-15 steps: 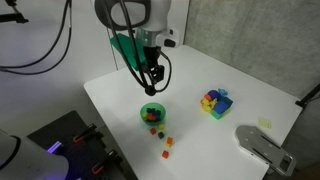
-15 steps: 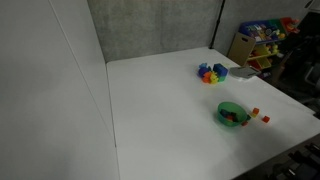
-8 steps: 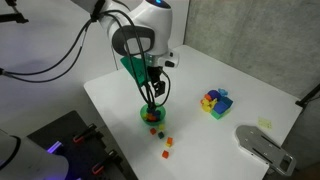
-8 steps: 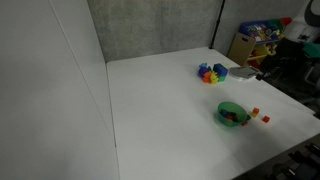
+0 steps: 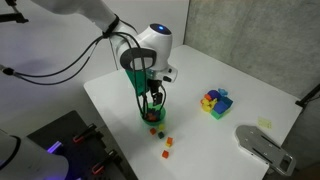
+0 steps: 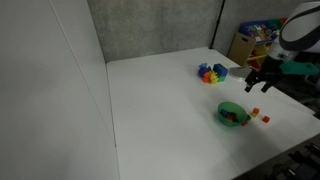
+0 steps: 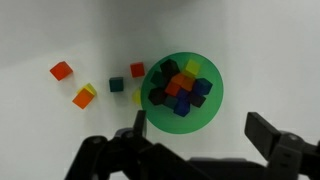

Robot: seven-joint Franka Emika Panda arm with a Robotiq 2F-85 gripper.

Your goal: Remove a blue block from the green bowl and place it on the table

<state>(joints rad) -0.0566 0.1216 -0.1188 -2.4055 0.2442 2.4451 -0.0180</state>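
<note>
The green bowl [image 7: 183, 91] holds several small cubes, among them dark-blue ones; one blue block [image 7: 183, 107] lies near its lower edge in the wrist view. The bowl also shows in both exterior views [image 5: 147, 115] [image 6: 233, 114]. My gripper [image 7: 200, 128] is open and empty, well above the bowl, its fingers straddling the bowl's lower side in the wrist view. In an exterior view the gripper [image 5: 153, 100] hangs over the bowl; in an exterior view [image 6: 258, 83] it is beyond the bowl. The white table [image 5: 230, 140] carries it all.
Loose red [image 7: 62, 70], orange [image 7: 82, 97] and other small cubes [image 5: 166, 147] lie on the table beside the bowl. A multicoloured block cluster [image 5: 215, 102] [image 6: 211, 73] stands further off. A grey device [image 5: 262, 147] sits at one table corner.
The gripper has come down and moved towards the bowl, from high above the table to still well above the bowl. The bowl and cubes have not moved.
</note>
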